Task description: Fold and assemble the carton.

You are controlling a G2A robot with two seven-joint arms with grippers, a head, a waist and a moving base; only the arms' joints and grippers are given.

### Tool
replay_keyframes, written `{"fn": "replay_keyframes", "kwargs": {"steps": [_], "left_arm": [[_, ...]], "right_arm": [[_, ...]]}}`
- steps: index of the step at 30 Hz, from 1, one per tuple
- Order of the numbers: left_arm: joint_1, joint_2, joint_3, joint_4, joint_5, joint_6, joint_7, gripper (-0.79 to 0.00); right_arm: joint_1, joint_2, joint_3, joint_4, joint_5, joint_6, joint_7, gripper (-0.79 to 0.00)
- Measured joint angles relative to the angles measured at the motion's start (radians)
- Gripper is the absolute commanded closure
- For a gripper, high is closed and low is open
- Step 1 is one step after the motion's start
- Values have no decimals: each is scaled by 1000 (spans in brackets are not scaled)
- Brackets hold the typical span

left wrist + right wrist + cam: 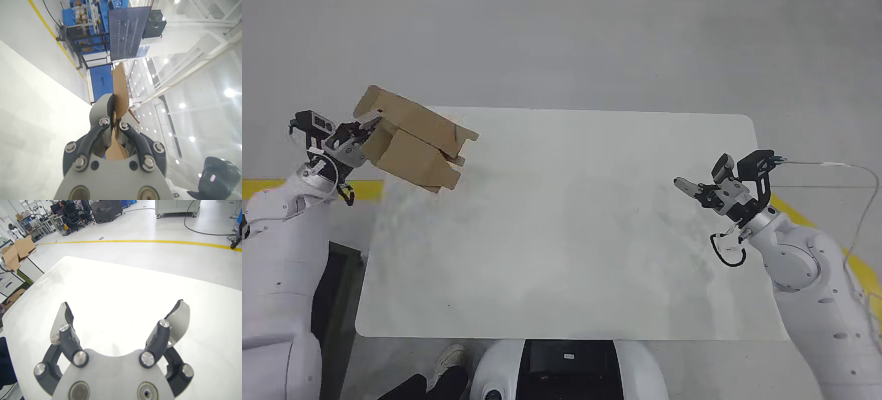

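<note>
at the far left corner of the white worktop (572, 250), the left tool (364, 133) is clenched on the brown carton (414, 140), gripping it by a cardboard edge at its left end. the left wrist view shows the 2 fingers (98, 113) pressed together on a thin cardboard panel that runs straight out from between them, with a small flap bent off to one side. the carton is held up in the air, tilted, partly over the corner and partly beyond the left edge. its panels are only partly folded, with loose flaps sticking out toward the middle of the worktop. in the right wrist view it shows far off, raised above the worktop's level. well apart from it, over the right side of the worktop near the right edge, the right tool (700, 175) is released, its 2 fingers spread wide with nothing between them, pointing toward the left. a yellow line (132, 241) runs across the floor beyond the worktop.
</note>
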Motion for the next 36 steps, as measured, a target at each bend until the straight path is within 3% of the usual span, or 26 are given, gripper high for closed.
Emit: {"fn": "replay_keyframes", "kwargs": {"steps": [10, 21, 27, 36], "left_arm": [[-21, -71, 199, -132, 28, 38, 1, 0], [-109, -144, 393, -137, 69, 25, -67, 0], [-121, -165, 428, -115, 60, -37, -100, 0], [-123, -167, 428, -104, 65, -43, -85, 0]], "right_arm": [[0, 0, 0, 0, 0, 0, 0, -785], [0, 0, 0, 0, 0, 0, 0, -785], [0, 0, 0, 0, 0, 0, 0, -785], [0, 0, 0, 0, 0, 0, 0, -785]]}}
